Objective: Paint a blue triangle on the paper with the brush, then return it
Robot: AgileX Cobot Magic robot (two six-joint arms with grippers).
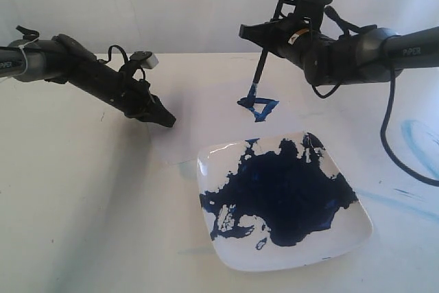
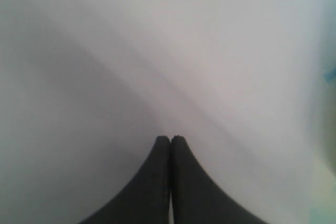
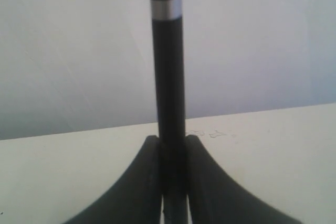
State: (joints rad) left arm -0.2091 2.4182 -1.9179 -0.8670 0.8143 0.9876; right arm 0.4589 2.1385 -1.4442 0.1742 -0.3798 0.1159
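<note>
The paper (image 1: 206, 101) lies flat on the white table behind the plate. On it is the blue triangle (image 1: 260, 106), small and pointing toward the plate. My right gripper (image 1: 255, 32) hangs above it, shut on the black handle of the brush (image 1: 263, 60). The brush slants down and its blue tip rests at the triangle's upper left corner. In the right wrist view the brush (image 3: 168, 77) runs between the jaws of the right gripper (image 3: 171, 139). My left gripper (image 1: 168, 121) is shut and empty, with its tips down at the sheet's left edge; the left wrist view shows the left gripper (image 2: 170, 138) over the paper (image 2: 173, 51).
A white square plate (image 1: 357, 228) with a large dark-blue paint pool (image 1: 288, 190) stands in front of the paper. Pale blue smears (image 1: 418, 138) mark the table at the right. The right arm's black cable (image 1: 386, 135) hangs down near them.
</note>
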